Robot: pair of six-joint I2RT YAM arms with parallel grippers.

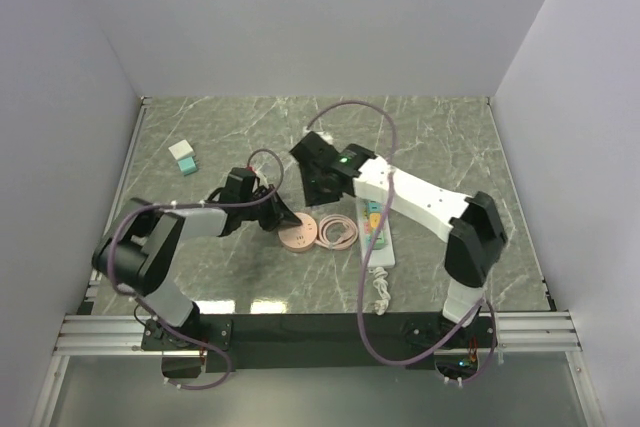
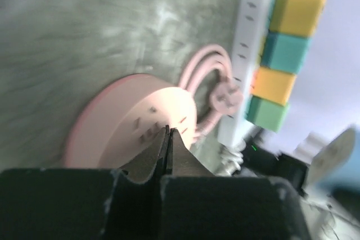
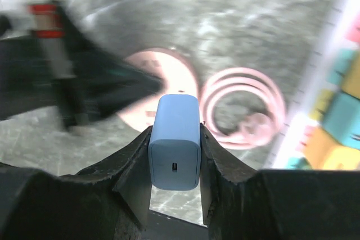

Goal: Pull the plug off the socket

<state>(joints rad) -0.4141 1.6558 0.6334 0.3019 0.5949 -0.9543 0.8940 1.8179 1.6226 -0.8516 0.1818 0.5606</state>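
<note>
My right gripper [image 3: 175,133] is shut on a light blue plug-in charger [image 3: 175,140], gripping its two sides. It holds the charger above the near edge of a round pink outlet disc [image 3: 169,71]; the prongs are hidden. In the top view the right gripper [image 1: 318,190] hangs just behind that disc [image 1: 297,232]. My left gripper [image 2: 169,131] is shut, its tips moving just above the disc [image 2: 129,127]. The long white socket strip [image 1: 379,231] with pastel outlets lies to the right of the disc, and also shows in the left wrist view [image 2: 250,37].
A coiled pink cord [image 1: 338,231] with a pink plug [image 2: 225,98] lies between the disc and the strip. The strip's short white cord [image 1: 379,290] is bunched near the front edge. A small teal and white block [image 1: 183,157] sits at the left.
</note>
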